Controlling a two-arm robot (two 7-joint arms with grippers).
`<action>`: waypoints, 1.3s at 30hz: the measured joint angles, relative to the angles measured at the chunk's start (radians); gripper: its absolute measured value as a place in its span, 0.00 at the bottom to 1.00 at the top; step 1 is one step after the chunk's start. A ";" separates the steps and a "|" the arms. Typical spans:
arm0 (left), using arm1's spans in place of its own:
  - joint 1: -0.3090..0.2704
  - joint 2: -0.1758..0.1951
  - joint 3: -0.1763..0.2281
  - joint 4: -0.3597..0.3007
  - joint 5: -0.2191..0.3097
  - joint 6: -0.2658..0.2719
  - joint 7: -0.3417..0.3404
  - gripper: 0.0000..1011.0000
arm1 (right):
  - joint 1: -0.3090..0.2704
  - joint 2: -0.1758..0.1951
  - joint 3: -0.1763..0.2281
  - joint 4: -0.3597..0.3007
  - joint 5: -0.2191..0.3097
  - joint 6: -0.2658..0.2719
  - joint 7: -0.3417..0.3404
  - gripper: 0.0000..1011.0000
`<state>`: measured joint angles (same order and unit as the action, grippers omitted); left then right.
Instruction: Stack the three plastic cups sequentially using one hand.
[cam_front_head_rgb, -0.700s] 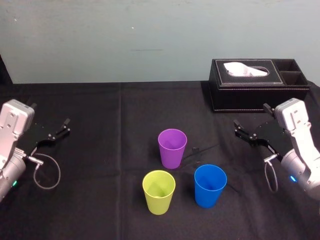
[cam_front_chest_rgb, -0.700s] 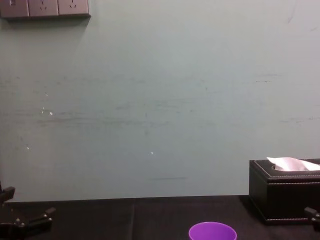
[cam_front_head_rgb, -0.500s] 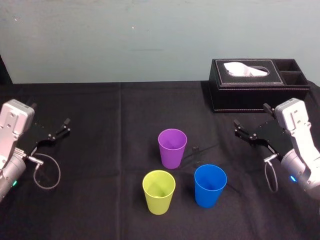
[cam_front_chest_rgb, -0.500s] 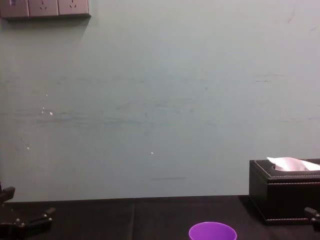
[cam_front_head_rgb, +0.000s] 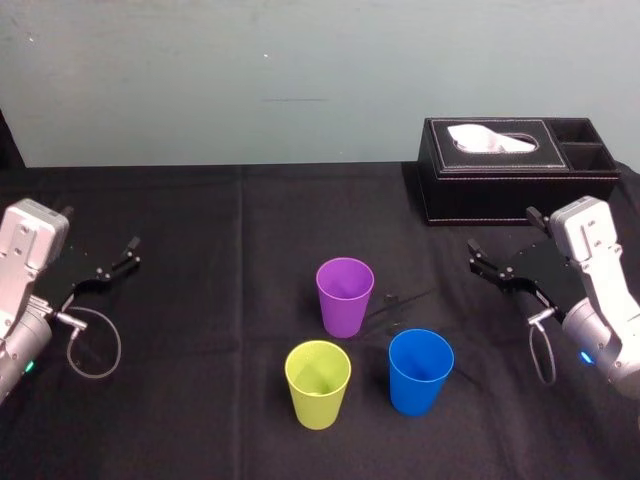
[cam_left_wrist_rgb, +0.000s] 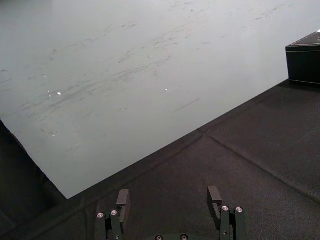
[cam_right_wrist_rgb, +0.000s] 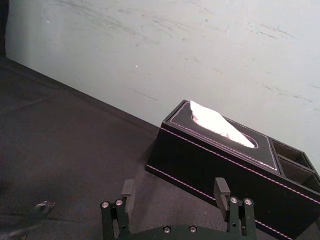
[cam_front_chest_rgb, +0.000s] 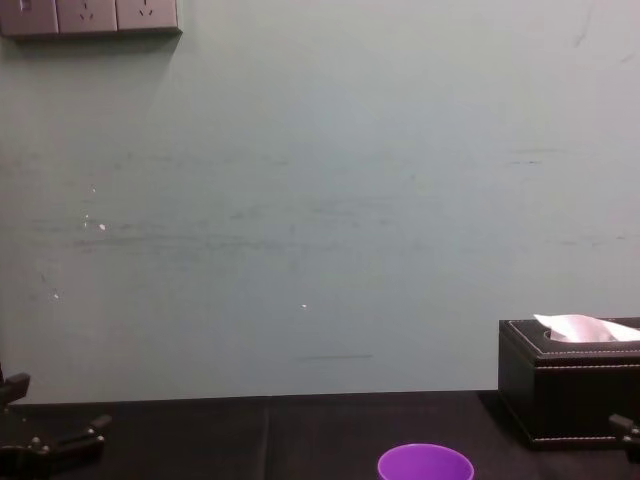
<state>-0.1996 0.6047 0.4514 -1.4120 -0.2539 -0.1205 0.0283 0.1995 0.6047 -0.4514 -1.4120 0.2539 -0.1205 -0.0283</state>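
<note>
**Nothing stacked yet: three cups stand apart, both grippers open**

We judge the task to be at its very start. The three plastic cups stand upright, mouths up, on the black tablecloth (cam_front_head_rgb: 200, 350), each on its own and none nested in another. All the stacking is left to do: one cup into a second, then the third onto that pair.

In the head view the cups form a loose triangle near the middle of the table. The purple cup (cam_front_head_rgb: 344, 296) sits at 12 o'clock of the group, the yellow-green cup (cam_front_head_rgb: 318, 383) at 7 o'clock and the blue cup (cam_front_head_rgb: 420, 370) at 5 o'clock. They are near one another but do not touch. All three look the same size and shape, smooth and tapering towards the base, and we see nothing inside them. That taper should let them nest easily, though we expect such light cups to tip if nudged at the rim.

The left gripper (cam_left_wrist_rgb: 169, 195) hovers at 9 o'clock from the cups, well apart from them, fingers spread wide around nothing. The right gripper (cam_right_wrist_rgb: 175, 186) hangs at 3 o'clock, likewise spread and empty, near the black tissue box (cam_front_head_rgb: 515, 170), which lies at 2 o'clock. We cannot tell which arm will do the work, though the blue cup is closest to the right one.
</note>
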 joint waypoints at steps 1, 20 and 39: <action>0.000 0.000 0.000 0.000 0.000 0.000 0.000 1.00 | 0.000 0.000 0.000 0.000 0.000 0.000 0.000 0.99; 0.000 0.000 0.000 0.000 0.000 0.000 0.000 1.00 | 0.000 0.000 0.000 0.000 0.000 0.000 0.000 0.99; 0.000 0.000 0.000 0.000 0.000 0.000 0.000 1.00 | -0.042 0.012 0.034 -0.055 0.014 0.001 0.024 0.99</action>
<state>-0.1995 0.6047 0.4514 -1.4120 -0.2539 -0.1205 0.0283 0.1574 0.6163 -0.4177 -1.4671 0.2675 -0.1198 -0.0044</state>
